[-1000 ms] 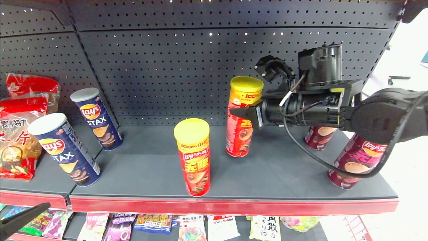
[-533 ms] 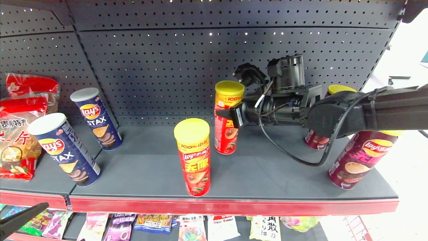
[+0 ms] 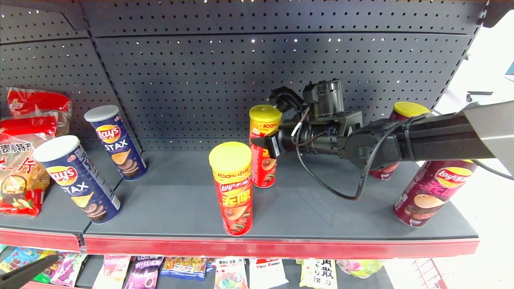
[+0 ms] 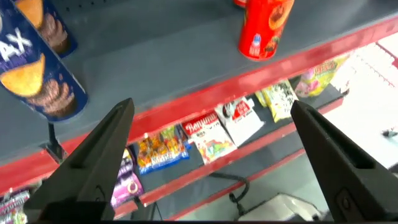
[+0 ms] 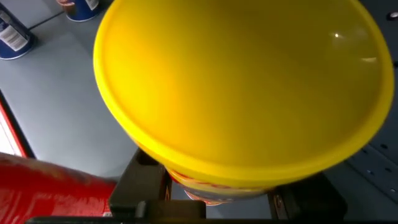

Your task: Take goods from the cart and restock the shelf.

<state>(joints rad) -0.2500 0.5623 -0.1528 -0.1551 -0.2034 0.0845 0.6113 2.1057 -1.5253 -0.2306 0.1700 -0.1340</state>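
Note:
My right gripper [image 3: 268, 147] is shut on a red chip can with a yellow lid [image 3: 263, 152], gripping it at mid-height from the right. The can stands upright toward the back of the grey shelf [image 3: 321, 208], its base at or just above the surface, close behind another red can [image 3: 233, 188] near the front edge. From above, in the right wrist view, the held can's yellow lid [image 5: 242, 81] sits between the jaws. My left gripper [image 4: 211, 106] hangs open and empty below the shelf's red front edge [image 4: 205, 93], with a fingertip [image 3: 24, 271] showing at the lower left.
Two blue cans [image 3: 114, 142] [image 3: 76, 178] and snack bags [image 3: 24, 160] stand on the left. Two maroon cans [image 3: 431, 188] [image 3: 405, 110] stand on the right. The perforated back panel [image 3: 200, 88] closes the rear. Packets [image 3: 229, 273] fill the lower shelf.
My right arm has carried the held red can leftward and deeper into the shelf, lowering it behind the front red can. The left gripper has hardly moved.

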